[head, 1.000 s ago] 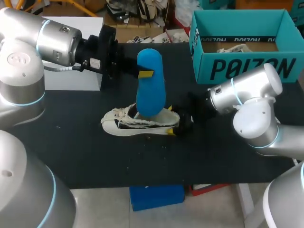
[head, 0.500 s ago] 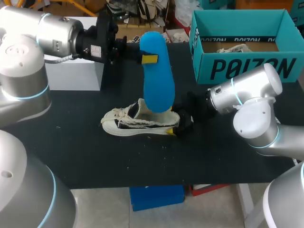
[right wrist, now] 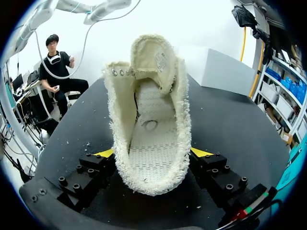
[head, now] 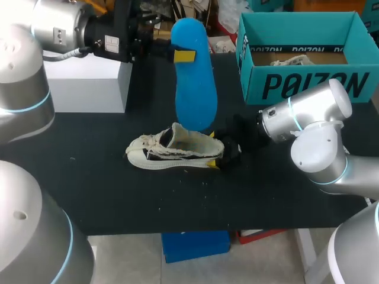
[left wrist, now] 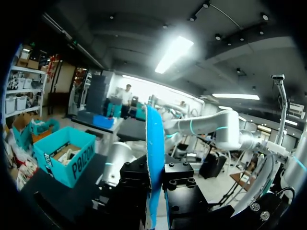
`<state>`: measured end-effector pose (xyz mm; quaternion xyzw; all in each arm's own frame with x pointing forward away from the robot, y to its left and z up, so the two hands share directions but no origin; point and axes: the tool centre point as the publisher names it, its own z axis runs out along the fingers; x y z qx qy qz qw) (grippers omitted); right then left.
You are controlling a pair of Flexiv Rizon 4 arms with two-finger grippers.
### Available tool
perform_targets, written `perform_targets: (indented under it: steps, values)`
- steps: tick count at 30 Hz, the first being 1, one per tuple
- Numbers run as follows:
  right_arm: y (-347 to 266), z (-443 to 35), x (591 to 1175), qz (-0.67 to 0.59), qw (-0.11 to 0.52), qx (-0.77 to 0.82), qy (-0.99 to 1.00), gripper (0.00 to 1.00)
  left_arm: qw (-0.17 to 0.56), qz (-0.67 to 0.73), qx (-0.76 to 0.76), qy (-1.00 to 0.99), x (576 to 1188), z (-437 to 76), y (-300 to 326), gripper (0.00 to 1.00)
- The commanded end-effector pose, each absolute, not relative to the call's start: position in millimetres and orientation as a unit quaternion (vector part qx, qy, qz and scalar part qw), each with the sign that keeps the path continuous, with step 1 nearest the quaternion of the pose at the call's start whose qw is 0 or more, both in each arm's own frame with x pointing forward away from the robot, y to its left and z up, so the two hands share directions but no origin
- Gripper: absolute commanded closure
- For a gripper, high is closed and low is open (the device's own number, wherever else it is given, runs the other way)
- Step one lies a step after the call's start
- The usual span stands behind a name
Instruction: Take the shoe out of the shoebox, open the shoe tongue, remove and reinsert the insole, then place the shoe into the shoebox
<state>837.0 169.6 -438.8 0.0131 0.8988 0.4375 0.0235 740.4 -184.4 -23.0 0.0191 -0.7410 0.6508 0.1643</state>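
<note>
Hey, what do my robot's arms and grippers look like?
The left arm and right arm are rounded silver links with light blue joint rings; a grey cable trails from the left wrist. The left gripper and right gripper are black, blocky, bolted, with yellow tips.

Table point(head: 89, 195) before me: black matte top, dusted with small pale specks toward its near edge. A white block point(head: 89, 89) stands on the far left part of it, front face plain and pale.
</note>
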Motion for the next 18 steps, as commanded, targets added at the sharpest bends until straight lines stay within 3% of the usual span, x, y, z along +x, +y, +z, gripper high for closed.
perform_targets:
  steps: [1, 12, 13, 14, 15, 18]
  values:
    - [170.2, -441.3, 838.2, 0.436, 0.023, 0.014, 0.899, 1.0, 0.16, 0.652, 0.023, -0.741, 735.6, -24.1, -183.6, 1.0]
    - [170.2, -441.3, 838.2, 0.436, 0.023, 0.014, 0.899, 1.0, 0.16, 0.652, 0.023, -0.741, 735.6, -24.1, -183.6, 1.0]
    - [167.1, -436.1, 838.9, 0.423, 0.027, 0.011, 0.906, 0.94, 0.16, 0.652, 0.023, -0.741, 735.6, -24.1, -183.6, 1.0]
    - [163.1, -431.8, 839.8, 0.408, 0.033, 0.012, 0.912, 0.21, 0.16, 0.652, 0.023, -0.741, 735.6, -24.1, -183.6, 1.0]
    - [159.0, -427.9, 840.3, 0.407, 0.04, 0.015, 0.912, 0.0, 0.16, 0.652, 0.023, -0.741, 735.6, -24.1, -183.6, 1.0]
    - [149.7, -419.4, 838.7, 0.384, 0.043, 0.01, 0.922, 0.0, 0.16, 0.652, 0.023, -0.741, 735.6, -24.1, -183.6, 1.0]
